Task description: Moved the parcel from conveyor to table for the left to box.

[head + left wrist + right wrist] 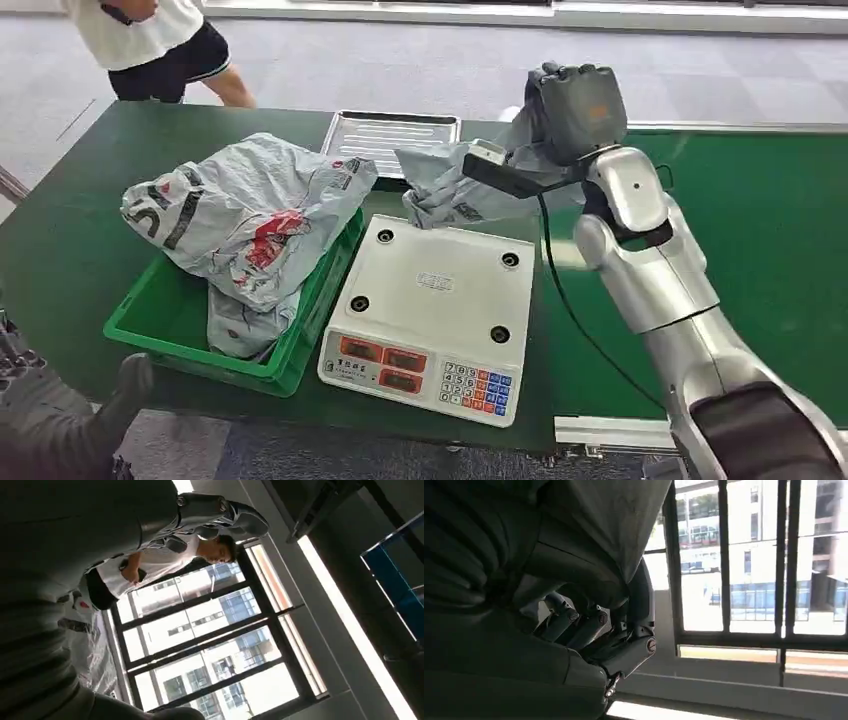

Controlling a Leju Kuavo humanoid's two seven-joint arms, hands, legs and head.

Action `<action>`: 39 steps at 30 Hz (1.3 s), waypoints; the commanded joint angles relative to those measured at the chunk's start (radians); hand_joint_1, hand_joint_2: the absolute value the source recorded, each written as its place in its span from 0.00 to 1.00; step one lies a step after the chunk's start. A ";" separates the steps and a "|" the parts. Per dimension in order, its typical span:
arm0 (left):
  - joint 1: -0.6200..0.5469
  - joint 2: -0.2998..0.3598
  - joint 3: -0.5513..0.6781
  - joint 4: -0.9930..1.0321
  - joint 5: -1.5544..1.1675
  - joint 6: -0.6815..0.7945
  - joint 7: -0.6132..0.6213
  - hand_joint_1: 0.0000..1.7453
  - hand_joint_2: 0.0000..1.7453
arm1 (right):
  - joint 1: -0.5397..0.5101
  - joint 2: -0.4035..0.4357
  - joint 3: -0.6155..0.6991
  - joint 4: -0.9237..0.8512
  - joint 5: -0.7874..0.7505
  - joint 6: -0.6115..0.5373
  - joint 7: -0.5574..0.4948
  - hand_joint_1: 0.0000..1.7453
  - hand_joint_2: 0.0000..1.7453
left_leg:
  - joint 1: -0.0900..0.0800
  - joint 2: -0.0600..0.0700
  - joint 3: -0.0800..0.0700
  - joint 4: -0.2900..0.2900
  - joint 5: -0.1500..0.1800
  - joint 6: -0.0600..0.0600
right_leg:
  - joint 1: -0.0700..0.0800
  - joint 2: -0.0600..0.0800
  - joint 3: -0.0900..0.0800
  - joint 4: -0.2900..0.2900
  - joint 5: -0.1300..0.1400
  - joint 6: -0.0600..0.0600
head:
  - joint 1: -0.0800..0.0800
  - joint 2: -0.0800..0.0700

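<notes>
The right hand [572, 105] has its fingers curled into the grey parcel [460, 185], held above the far edge of the scale [430, 315]. Thin, slack plastic may slip loose or snag the scale.

Crinkled plastic parcel [455, 185] (glossy), matt scale [435, 310]

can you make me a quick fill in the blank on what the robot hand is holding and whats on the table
1. The right hand holds a grey parcel above the far edge of the white ____.
2. Another grey parcel lies in a ____ crate.
3. The metal tray lies on the ____ side of the scale.

Missing words: scale; green; far
</notes>
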 commanded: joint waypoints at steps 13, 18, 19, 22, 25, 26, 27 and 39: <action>-0.096 0.045 -0.076 0.176 0.017 -0.004 0.003 0.00 1.00 | -0.039 0.361 0.327 0.584 -0.233 0.117 -0.262 0.00 1.00 | 0.001 0.005 0.007 -0.004 -0.001 -0.003 | 0.004 0.006 0.004 -0.003 -0.001 -0.003 | 0.000 0.000; -0.094 0.047 -0.086 0.189 0.018 -0.017 0.003 0.00 1.00 | -0.044 0.344 0.318 0.557 -0.263 0.116 -0.257 0.00 1.00 | 0.001 0.006 0.007 -0.004 -0.001 -0.002 | 0.004 0.007 0.004 -0.004 0.000 -0.002 | 0.000 0.000; -0.090 0.043 -0.093 0.197 0.003 -0.020 0.003 0.00 1.00 | -0.049 0.331 0.311 0.542 -0.278 0.114 -0.258 0.00 1.00 | 0.001 0.006 0.007 -0.004 -0.001 -0.002 | 0.003 0.007 0.005 -0.004 0.000 -0.002 | 0.000 0.000; -0.077 0.040 -0.119 0.217 0.002 -0.023 0.003 0.00 1.00 | -0.059 0.293 0.252 0.446 -0.384 0.115 -0.333 0.00 1.00 | 0.001 0.003 0.005 -0.002 -0.001 -0.002 | 0.003 0.005 0.002 -0.002 -0.001 -0.003 | 0.000 0.000; -0.066 0.010 -0.098 0.221 0.024 -0.028 0.003 0.00 1.00 | 0.007 0.238 0.150 0.106 -0.482 0.005 -0.328 0.00 1.00 | 0.001 0.003 0.005 -0.002 -0.001 -0.002 | 0.002 0.004 0.003 -0.002 -0.001 -0.002 | 0.000 0.000; -0.059 -0.010 -0.080 0.225 0.021 -0.023 0.003 0.00 1.00 | 0.052 0.240 0.079 -0.036 -0.523 -0.109 -0.351 0.00 0.00 | 0.001 0.003 0.003 -0.001 -0.001 -0.002 | 0.003 0.005 0.001 -0.002 0.000 -0.003 | 0.000 0.000; -0.052 -0.021 -0.069 0.225 0.021 -0.019 0.003 0.00 1.00 | 0.094 0.240 0.023 -0.188 -0.552 -0.193 -0.355 0.00 0.00 | 0.001 0.003 0.001 0.000 -0.001 -0.003 | 0.003 0.005 -0.002 0.000 0.000 -0.003 | 0.000 0.000; -0.050 -0.032 -0.052 0.230 0.021 -0.013 0.003 0.00 1.00 | 0.168 0.249 -0.043 -0.383 -0.643 -0.323 -0.419 0.00 0.00 | 0.001 0.004 0.004 -0.001 -0.003 -0.004 | 0.003 0.006 0.001 -0.002 0.000 -0.003 | 0.000 0.000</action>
